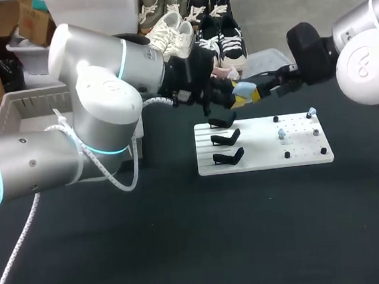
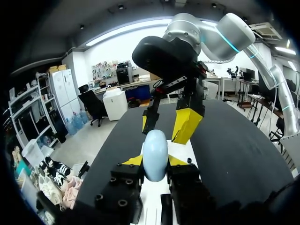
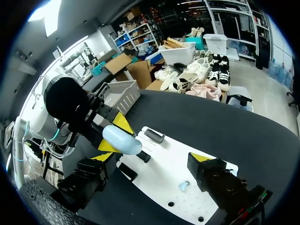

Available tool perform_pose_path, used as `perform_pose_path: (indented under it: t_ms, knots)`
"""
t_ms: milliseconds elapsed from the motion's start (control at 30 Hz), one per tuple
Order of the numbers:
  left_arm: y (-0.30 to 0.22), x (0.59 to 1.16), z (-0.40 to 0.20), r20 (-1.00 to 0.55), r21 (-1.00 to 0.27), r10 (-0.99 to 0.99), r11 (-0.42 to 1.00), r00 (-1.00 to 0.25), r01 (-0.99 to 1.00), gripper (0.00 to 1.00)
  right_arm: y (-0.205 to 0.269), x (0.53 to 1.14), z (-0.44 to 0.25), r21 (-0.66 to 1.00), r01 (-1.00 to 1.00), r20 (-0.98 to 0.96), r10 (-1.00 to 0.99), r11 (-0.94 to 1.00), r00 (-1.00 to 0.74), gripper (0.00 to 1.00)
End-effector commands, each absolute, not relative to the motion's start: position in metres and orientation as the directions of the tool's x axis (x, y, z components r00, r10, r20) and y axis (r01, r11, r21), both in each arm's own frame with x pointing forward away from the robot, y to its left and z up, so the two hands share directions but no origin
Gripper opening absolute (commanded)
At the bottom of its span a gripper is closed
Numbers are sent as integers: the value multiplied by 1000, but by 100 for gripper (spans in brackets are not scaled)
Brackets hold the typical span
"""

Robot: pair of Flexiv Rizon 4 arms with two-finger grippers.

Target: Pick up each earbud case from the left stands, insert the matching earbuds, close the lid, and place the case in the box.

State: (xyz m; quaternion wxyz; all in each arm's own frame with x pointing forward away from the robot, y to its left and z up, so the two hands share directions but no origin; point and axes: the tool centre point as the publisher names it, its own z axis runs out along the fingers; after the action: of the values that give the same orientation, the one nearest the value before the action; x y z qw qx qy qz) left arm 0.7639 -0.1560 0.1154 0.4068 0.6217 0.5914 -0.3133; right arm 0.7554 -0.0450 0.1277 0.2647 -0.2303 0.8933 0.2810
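Nearest me on the desk [image 1: 185, 236]: white board [image 1: 265, 163] with three black stands [image 1: 226, 138] on its left side, all bare. Pegs on its right side, one light blue earbud [image 1: 311, 112] at the far right corner. Above the board's far edge the left gripper [image 2: 155, 161] is clamped on the light blue case [image 2: 154, 149], a yellow tip on each flank. Case is off the stands and up in the air, rounded end poking out past the tips. Right gripper [image 2: 166, 124] is directly ahead, nose to nose with it, fingers spread, nothing in them, not touching the case. Grey box [image 1: 34, 94] is further back at far left, well apart from all this. My read: case is picked, no earbuds in yet, next is getting the lid open with the right gripper. To do it well I'd hold the left arm dead steady, bring the right fingers in square so they straddle the free end, and close slowly. Watch for the case twisting in the left grip; the shell looks smooth, so probably slippery. Lid looks closed but I can't make out the seam or hinge side, so confirm before prying. Views: the head view stacks both grippers over the case, so the gap is unreadable there. Left wrist view shows the clamp and the right fingers' spread cleanly. Only the right wrist view shows the case side-on, with the board and earbud below.
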Motion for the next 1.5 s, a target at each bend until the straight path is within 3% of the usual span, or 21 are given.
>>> perform_pose_path:
  t_ms: [33, 467, 800, 1100, 1500]
  knots:
    - [-154, 761, 115, -872, 137, 479, 32, 105, 990, 0, -44, 763, 128, 413, -581, -602, -268, 702, -752, 100]
    - [-147, 750, 113, -890, 110, 448, 37, 82, 993, 0, -50, 772, 165, 345, -617, -655, -289, 707, -698, 100]
    - [-138, 738, 122, -948, 88, 310, 44, 70, 995, 0, -97, 741, 194, 194, -565, -693, -296, 802, -657, 100]
    - [-146, 740, 127, -975, 94, 208, 95, 72, 991, 0, -138, 714, 179, 168, -499, -624, -299, 850, -721, 100]
    - [-165, 743, 107, -989, 87, 127, 79, 76, 993, 0, -149, 701, 179, 82, -485, -536, -372, 871, -758, 100]
